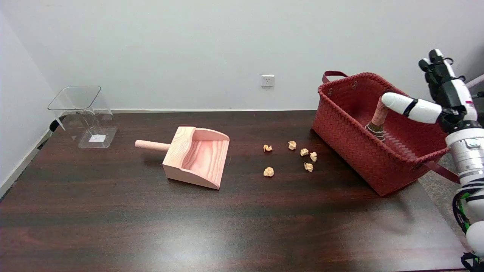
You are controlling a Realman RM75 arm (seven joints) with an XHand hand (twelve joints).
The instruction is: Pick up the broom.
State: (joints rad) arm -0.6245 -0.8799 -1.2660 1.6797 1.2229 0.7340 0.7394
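One red woven basket [351, 145] is seen at the right of the dark wooden table [189, 226], with a dark red strap handle at its far rim and another lying over its near right corner. One broom [378, 120] is stood inside it: a pinkish wrapped handle is seen rising from a dark, wire-bound neck, tilted slightly to the right, the bristles being hidden behind the near wall of the basket. One wooden dustpan [196, 156] is laid near the middle of the table, its round handle pointed left and its open mouth turned to the right and slightly towards the near side. Six small crumpled scraps of tan paper [269, 172] are counted, scattered between the dustpan and the basket, none touching either. One clear plastic container [85, 115] is set at the far left corner. One white wall socket [267, 80] is seen on the wall behind.

The right hand [438, 102] is held above the right side of the basket. One white finger [397, 102] is stretched leftward, its tip met with the top of the broom handle; others are raised well apart, upward. Nothing is seen to be gripped; whether the handle is actually touched cannot be told.
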